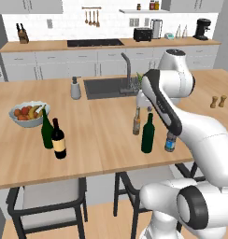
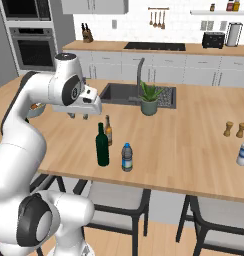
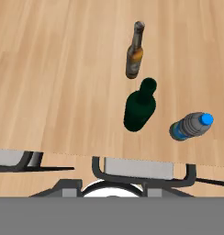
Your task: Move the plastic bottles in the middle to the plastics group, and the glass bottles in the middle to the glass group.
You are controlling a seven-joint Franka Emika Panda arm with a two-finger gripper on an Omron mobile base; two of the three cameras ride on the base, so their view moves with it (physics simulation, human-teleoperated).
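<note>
Jaws shut, empty, above green bottle [image 3: 139, 106]. Glass: heavy, slick, breakable; neck too slim, grip the body.

Glossy white rounded arm [image 1: 169, 107], dark joints.

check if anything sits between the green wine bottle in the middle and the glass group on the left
Nothing visible does. The unlabelled green wine bottle has bare wooden counter between it and the glass group. Its neighbours, the slim brown bottle and the small plastic bottle, stand behind it and to its right, off that path.
</note>
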